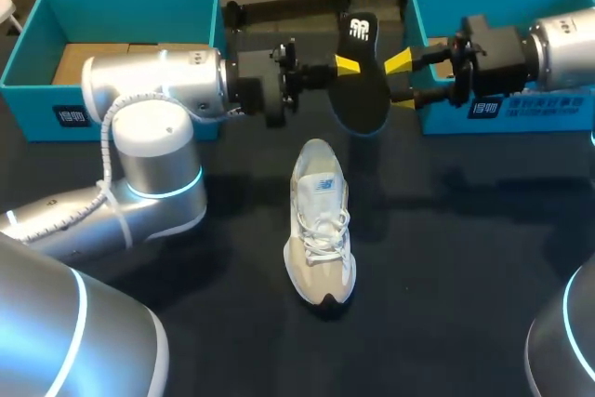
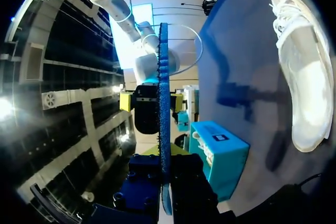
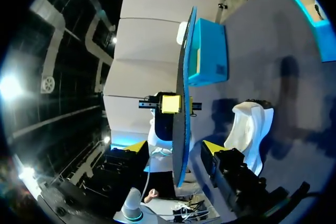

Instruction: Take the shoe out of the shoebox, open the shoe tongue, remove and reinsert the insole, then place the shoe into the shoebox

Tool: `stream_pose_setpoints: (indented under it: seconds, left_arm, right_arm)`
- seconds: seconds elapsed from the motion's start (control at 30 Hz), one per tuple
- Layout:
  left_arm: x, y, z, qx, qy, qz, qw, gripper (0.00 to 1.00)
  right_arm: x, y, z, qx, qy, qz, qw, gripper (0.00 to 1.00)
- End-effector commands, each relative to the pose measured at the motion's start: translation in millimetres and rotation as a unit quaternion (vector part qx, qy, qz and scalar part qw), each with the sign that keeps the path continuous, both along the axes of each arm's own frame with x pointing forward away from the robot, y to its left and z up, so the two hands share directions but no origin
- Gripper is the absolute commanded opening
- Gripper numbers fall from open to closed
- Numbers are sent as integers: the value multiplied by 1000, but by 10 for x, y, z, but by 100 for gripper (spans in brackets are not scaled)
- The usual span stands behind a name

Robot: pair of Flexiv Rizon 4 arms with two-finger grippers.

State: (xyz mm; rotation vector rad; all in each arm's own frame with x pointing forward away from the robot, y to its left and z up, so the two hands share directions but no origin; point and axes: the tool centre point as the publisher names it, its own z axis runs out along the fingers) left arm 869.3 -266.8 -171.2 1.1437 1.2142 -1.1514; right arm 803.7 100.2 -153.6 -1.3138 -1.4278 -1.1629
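A white and beige sneaker (image 1: 321, 225) (image 2: 299, 77) lies on the dark table, toe toward me, also seen beside my left gripper and beyond my right one (image 3: 252, 129). Above the table the black insole (image 1: 363, 81) is held roughly level. My left gripper (image 1: 342, 72) is shut on one side of it; in its wrist view the insole (image 2: 164, 93) rises edge-on from between the fingers (image 2: 165, 169). My right gripper (image 1: 401, 81) faces it from the other side, open. Its yellow tips straddle the insole's edge (image 3: 184, 93) with a gap on both sides (image 3: 176, 148).
A teal shoebox (image 1: 37, 44) with brown paper inside stands at the back left. A second teal box (image 1: 418, 16) stands at the back right, just behind my right gripper. My left arm's elbow (image 1: 153, 151) rises over the table's left half.
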Motion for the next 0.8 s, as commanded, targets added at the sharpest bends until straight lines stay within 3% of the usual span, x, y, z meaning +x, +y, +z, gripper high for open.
stream_pose_setpoints:
  seconds: [0.03,0.1,0.43,0.73,0.77,0.8]
  left_arm:
    - [26,-137,-24,-8,-4,4,1000,0]
    - [27,-174,-23,-11,-4,4,1000,0]
    - [-36,-263,22,-23,-1,-7,1000,0]
    - [-65,-241,10,-24,4,-6,1000,0]
    - [-66,-240,13,-25,4,-6,1000,0]
    - [-66,-240,18,-26,5,-5,1000,0]
  right_arm:
    - [32,59,-37,1,8,9,1000,58]
    - [39,90,-51,1,11,12,1000,51]
    - [97,175,-100,7,15,18,1000,44]
    - [105,173,-145,11,17,15,1000,29]
    - [107,172,-149,11,18,15,1000,23]
    - [111,171,-152,11,18,14,1000,6]
